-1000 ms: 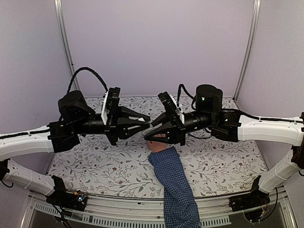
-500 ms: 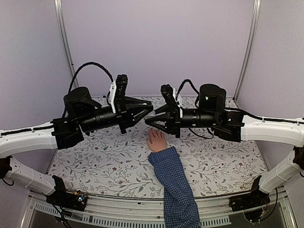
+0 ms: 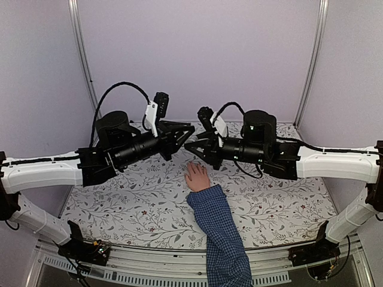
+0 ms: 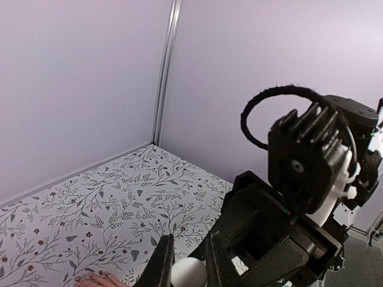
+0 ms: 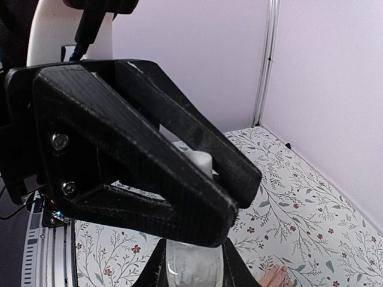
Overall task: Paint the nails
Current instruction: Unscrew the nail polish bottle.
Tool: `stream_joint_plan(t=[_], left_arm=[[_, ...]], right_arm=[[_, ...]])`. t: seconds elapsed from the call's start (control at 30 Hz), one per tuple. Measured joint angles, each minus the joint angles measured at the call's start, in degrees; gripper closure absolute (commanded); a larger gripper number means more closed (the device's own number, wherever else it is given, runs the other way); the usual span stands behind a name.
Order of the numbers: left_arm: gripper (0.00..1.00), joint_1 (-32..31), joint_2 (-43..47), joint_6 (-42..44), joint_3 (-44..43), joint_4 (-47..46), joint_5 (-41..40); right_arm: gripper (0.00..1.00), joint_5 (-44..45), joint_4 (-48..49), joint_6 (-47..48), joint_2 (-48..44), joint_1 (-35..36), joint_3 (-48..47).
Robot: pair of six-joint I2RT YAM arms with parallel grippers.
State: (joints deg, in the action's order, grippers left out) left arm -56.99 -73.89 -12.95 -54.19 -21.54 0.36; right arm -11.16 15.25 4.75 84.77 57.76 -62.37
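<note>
Risen off the hand (image 3: 197,177), left pincer (image 3: 190,129) pinches white cap (image 4: 188,272), right pincer (image 3: 189,147) bottle (image 5: 192,267).

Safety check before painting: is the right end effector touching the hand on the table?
Apart. The right wrist view shows the hand lying on the floral cloth, down beyond the right end effector, with patterned cloth visible between them.

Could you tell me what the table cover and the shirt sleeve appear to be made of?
The table cover looks like matte printed cloth or vinyl: flat floral pattern, no glare. The shirt sleeve looks like soft woven fabric, perhaps cotton: blue check, creases.
</note>
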Motion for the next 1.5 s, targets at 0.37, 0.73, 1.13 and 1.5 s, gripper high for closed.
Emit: stream_joint_plan(t=[0.37, 0.73, 1.13, 1.5], left_arm=[[1.0, 0.0, -5.86, -5.07, -0.79, 0.0, -10.29], [1.0, 0.0, -10.29, -11.19, -2.67, 0.85, -18.62], [0.97, 0.0, -12.24, -13.49, -3.21, 0.72, -21.07], [0.63, 0.0, -9.05, -11.89, -3.17, 3.78, -20.81]], right_arm=[[1.0, 12.17, 0.39, 0.7, 4.66, 0.85, -0.13], [1.0, 23.1, 1.14, 0.44, 9.51, 2.14, -2.16], [1.0, 25.94, 1.09, 0.26, 11.23, 2.29, -2.84], [1.0, 25.49, 3.56, -0.04, 11.19, 2.75, -2.84]])
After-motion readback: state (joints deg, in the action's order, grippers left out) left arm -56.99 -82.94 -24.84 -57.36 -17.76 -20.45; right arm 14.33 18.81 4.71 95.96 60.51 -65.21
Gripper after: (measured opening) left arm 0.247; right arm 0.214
